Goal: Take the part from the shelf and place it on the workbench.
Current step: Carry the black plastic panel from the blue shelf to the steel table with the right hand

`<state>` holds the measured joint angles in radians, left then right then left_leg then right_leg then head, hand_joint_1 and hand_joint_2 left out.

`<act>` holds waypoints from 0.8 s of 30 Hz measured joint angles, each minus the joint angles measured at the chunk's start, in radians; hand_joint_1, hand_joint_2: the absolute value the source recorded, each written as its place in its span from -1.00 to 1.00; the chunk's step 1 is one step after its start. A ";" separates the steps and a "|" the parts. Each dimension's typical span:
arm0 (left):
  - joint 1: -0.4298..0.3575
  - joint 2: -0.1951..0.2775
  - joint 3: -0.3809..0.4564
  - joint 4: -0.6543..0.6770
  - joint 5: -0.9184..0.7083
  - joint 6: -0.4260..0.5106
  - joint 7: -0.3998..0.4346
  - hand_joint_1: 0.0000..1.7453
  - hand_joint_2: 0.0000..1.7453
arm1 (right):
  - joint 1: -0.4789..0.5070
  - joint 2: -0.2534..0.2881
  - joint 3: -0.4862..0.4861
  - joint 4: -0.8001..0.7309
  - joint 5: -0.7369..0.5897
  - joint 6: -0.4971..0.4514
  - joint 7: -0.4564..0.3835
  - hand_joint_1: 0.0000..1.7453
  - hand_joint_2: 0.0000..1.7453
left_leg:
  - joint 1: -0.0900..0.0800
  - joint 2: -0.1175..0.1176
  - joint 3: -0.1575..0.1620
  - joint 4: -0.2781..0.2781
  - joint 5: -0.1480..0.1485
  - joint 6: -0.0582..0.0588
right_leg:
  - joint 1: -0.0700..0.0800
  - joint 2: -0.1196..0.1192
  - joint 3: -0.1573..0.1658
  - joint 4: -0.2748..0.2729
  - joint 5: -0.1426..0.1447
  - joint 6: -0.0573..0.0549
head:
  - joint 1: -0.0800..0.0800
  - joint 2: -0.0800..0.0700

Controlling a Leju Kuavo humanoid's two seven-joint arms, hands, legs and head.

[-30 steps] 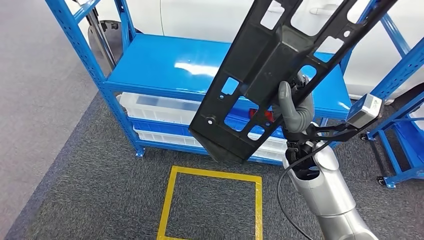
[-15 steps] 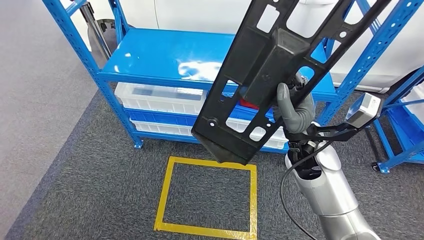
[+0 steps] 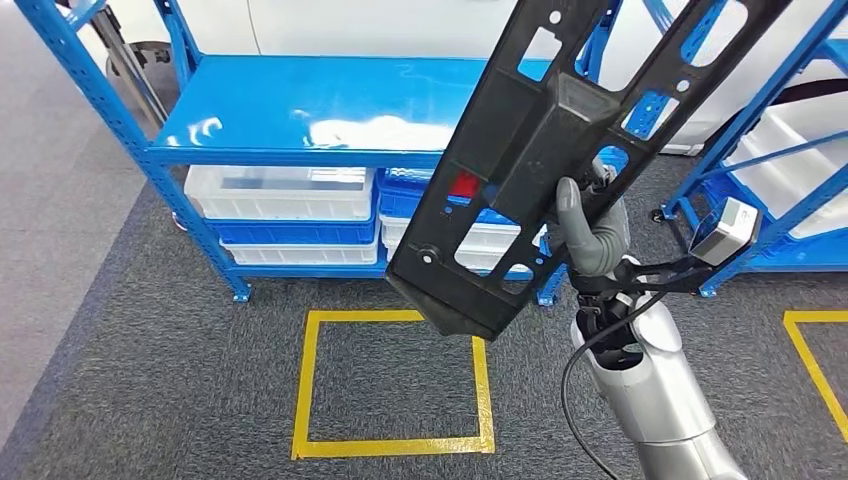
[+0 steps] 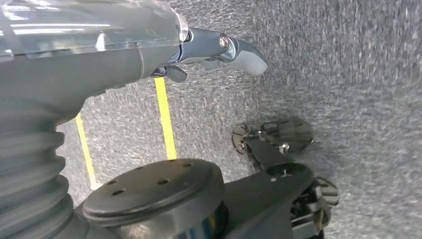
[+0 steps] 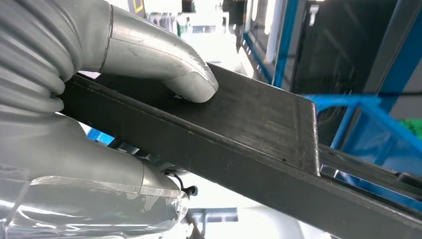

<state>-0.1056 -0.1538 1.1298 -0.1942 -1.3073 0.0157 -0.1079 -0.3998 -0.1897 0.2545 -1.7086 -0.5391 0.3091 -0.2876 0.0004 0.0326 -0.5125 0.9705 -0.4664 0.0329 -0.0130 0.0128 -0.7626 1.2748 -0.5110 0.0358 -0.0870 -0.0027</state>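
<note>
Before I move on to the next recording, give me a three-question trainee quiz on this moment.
1. True or false: the right hand holds the black part up off the blue shelf.
2. What lies on the carpet right below the part's lower end? A) a white bin B) a square of yellow tape C) a red box
3. Fill in: in the left wrist view, the left hand hangs over the grey ____ and holds nothing.

Key:
1. True; its thumb presses on the part's flat face.
2. B, the yellow tape square.
3. carpet.
</note>
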 joint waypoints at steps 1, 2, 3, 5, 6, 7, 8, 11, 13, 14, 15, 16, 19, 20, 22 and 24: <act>0.001 0.000 0.000 0.000 0.000 0.000 0.000 -1.00 1.00 | 0.004 0.000 -0.003 0.000 0.000 0.001 0.000 1.00 1.00 | 0.001 0.011 -0.002 0.003 -0.001 -0.002 | -0.005 -0.005 0.012 -0.013 0.014 0.005 | 0.000 0.000; 0.001 0.000 0.000 0.000 0.000 0.001 0.000 -1.00 1.00 | 0.006 0.000 -0.005 0.000 0.000 0.003 0.000 1.00 1.00 | 0.002 0.021 -0.002 0.006 -0.003 -0.005 | -0.008 -0.014 0.045 -0.067 0.043 0.008 | 0.000 0.000; 0.000 0.000 0.000 0.000 0.000 0.001 0.000 -1.00 1.00 | 0.006 0.000 -0.008 0.000 0.000 0.004 0.000 1.00 1.00 | 0.003 0.030 -0.003 0.009 -0.007 -0.010 | -0.010 -0.032 0.086 -0.138 0.068 0.010 | 0.000 0.000; -0.001 0.000 0.000 0.000 0.000 0.002 0.000 -1.00 1.00 | 0.005 0.000 -0.011 -0.001 0.000 0.006 0.000 1.00 1.00 | 0.000 0.044 -0.005 0.020 -0.015 -0.021 | -0.003 -0.059 0.141 -0.241 0.096 0.000 | 0.000 0.000; -0.001 0.000 0.000 0.000 0.000 0.003 0.001 -1.00 1.00 | 0.005 0.000 -0.013 -0.001 -0.001 0.006 0.000 1.00 1.00 | -0.002 0.050 -0.006 0.023 -0.018 -0.026 | 0.002 -0.063 0.147 -0.257 0.094 -0.008 | 0.000 0.000; -0.001 0.000 0.000 0.000 0.000 0.004 0.001 -1.00 1.00 | 0.005 0.000 -0.015 -0.001 -0.001 0.008 0.000 1.00 1.00 | -0.004 0.057 -0.006 0.026 -0.020 -0.030 | 0.006 -0.056 0.145 -0.257 0.094 -0.017 | 0.000 0.000; -0.002 0.000 0.000 0.000 0.000 0.004 0.001 -1.00 1.00 | 0.005 0.000 -0.017 -0.001 -0.001 0.010 0.000 1.00 1.00 | -0.003 0.064 -0.005 0.026 -0.022 -0.035 | 0.005 -0.047 0.143 -0.257 0.094 -0.025 | 0.000 0.000; -0.004 -0.001 0.000 0.000 0.000 0.008 0.001 -1.00 1.00 | 0.000 0.000 -0.022 -0.004 -0.002 0.015 0.002 1.00 1.00 | 0.004 0.029 -0.027 0.083 -0.066 -0.048 | 0.000 -0.024 0.146 -0.265 0.098 -0.044 | 0.000 0.000; -0.002 -0.001 0.000 0.000 0.000 0.009 0.001 -1.00 1.00 | -0.005 -0.001 -0.023 -0.006 -0.003 0.017 0.006 1.00 1.00 | 0.007 -0.012 -0.090 0.219 -0.130 -0.051 | 0.000 -0.007 0.146 -0.266 0.099 -0.051 | 0.000 0.000; 0.000 -0.001 0.000 0.000 0.000 0.009 0.001 -1.00 1.00 | -0.006 -0.001 -0.023 -0.006 -0.003 0.017 0.008 1.00 1.00 | 0.008 -0.019 -0.124 0.288 -0.153 -0.052 | 0.001 0.003 0.146 -0.265 0.099 -0.052 | 0.000 0.000; 0.002 -0.001 0.000 0.000 0.000 0.009 0.001 -1.00 1.00 | -0.006 -0.001 -0.023 -0.005 -0.004 0.017 0.010 1.00 1.00 | 0.008 -0.022 -0.147 0.330 -0.159 -0.052 | 0.001 0.014 0.146 -0.264 0.099 -0.052 | 0.000 0.000; 0.003 -0.001 0.000 0.000 0.000 0.009 0.001 -1.00 1.00 | -0.006 -0.001 -0.023 -0.005 -0.005 0.017 0.011 1.00 1.00 | 0.009 -0.023 -0.152 0.332 -0.144 -0.052 | 0.001 0.026 0.146 -0.262 0.099 -0.052 | 0.000 0.000; 0.004 -0.001 0.000 0.000 0.001 0.010 0.001 -1.00 1.00 | -0.008 -0.001 -0.024 -0.005 -0.011 0.019 0.012 1.00 1.00 | 0.018 -0.060 -0.084 0.162 -0.037 -0.051 | 0.000 0.061 0.143 -0.250 0.096 -0.045 | 0.000 0.000; 0.005 -0.001 0.000 0.000 0.001 0.010 0.001 -1.00 1.00 | -0.010 -0.001 -0.024 -0.005 -0.012 0.019 0.012 1.00 1.00 | 0.022 -0.083 -0.062 0.108 -0.018 -0.051 | 0.000 0.072 0.138 -0.245 0.096 -0.039 | 0.000 0.000; 0.007 -0.001 0.000 0.000 0.002 0.011 0.002 -1.00 1.00 | -0.011 -0.001 -0.025 -0.005 -0.015 0.021 0.014 1.00 1.00 | 0.022 -0.108 -0.050 0.069 -0.015 -0.047 | -0.001 0.094 0.123 -0.240 0.102 -0.024 | 0.000 0.000; 0.006 -0.002 0.000 0.000 0.002 0.011 0.002 -1.00 1.00 | -0.010 0.000 -0.027 -0.005 -0.015 0.021 0.015 1.00 1.00 | 0.020 -0.090 -0.052 0.064 -0.011 -0.035 | -0.007 0.109 0.115 -0.245 0.110 -0.008 | 0.000 0.000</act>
<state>-0.0992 -0.1557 1.1302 -0.1938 -1.3050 0.0271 -0.1054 -0.4096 -0.1898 0.2274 -1.7132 -0.5544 0.3300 -0.2727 0.0202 -0.0572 -0.5648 1.0349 -0.4772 -0.0016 -0.0199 0.1215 -0.6481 1.0302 -0.4008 0.0277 -0.0870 -0.0027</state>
